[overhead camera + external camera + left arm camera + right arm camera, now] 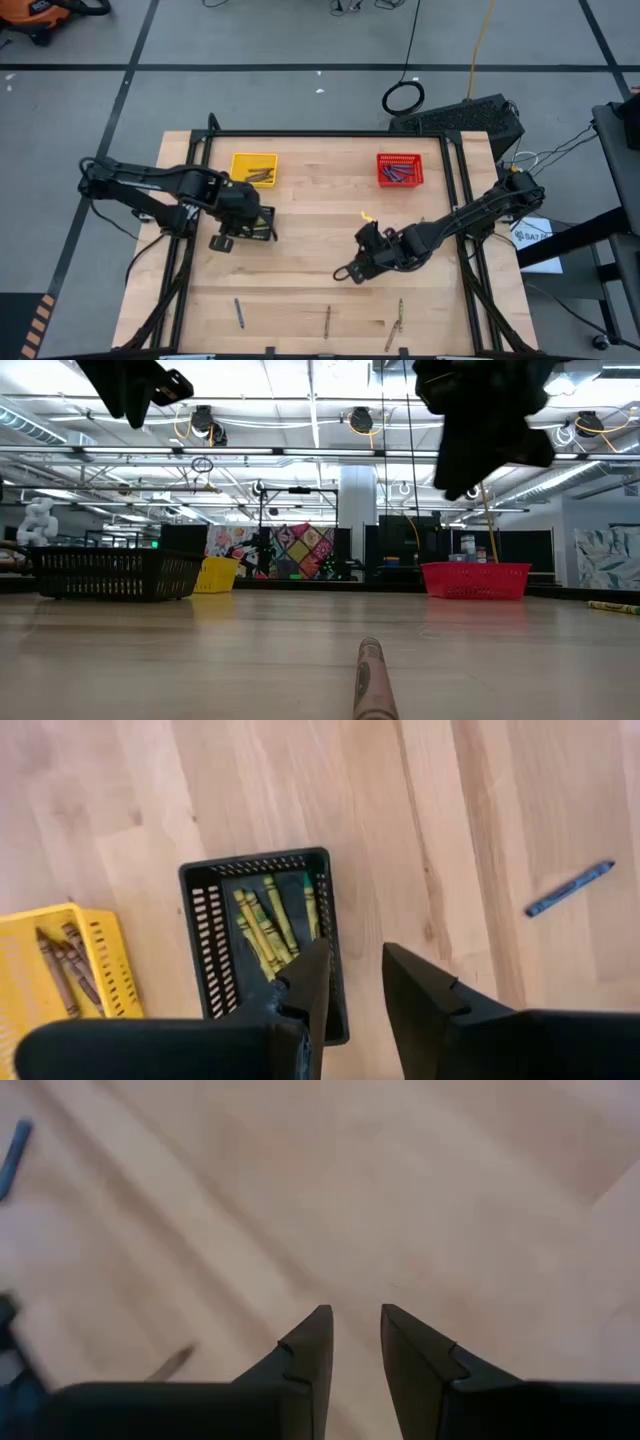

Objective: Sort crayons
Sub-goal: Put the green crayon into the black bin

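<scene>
Lying in the black basket [205, 935] are yellow crayons [262, 925]; brown ones sit in the yellow basket [253, 168], blue in the red basket [400, 169], four loose near the worktop [310, 250] edge. Left hand [355, 982] hovers open, empty, over the black basket; right hand [355, 1342] open, empty, mid-worktop.

Crayons [265, 925] in basket [200, 935], loose crayon [570, 888] on table [450, 810]
</scene>
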{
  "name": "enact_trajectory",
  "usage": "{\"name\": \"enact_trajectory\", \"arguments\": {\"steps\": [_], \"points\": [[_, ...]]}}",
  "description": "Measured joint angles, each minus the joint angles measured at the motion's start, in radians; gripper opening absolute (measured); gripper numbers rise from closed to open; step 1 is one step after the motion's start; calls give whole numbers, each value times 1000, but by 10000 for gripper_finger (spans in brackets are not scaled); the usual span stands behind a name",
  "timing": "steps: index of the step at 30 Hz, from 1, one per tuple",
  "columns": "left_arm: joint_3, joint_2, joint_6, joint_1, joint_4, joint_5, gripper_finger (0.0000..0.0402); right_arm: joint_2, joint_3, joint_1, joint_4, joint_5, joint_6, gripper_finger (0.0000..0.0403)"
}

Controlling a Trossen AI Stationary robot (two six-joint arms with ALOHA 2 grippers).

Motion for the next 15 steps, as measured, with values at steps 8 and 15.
{"name": "enact_trajectory", "arguments": {"steps": [8, 15], "points": [[0, -53, -54, -53, 15, -11, 93, 0, 0, 77, -52, -100, 214, 75], [0, -53, -54, -78, 23, -14, 93, 0, 0, 167, -111, -105, 414, 75]]}}
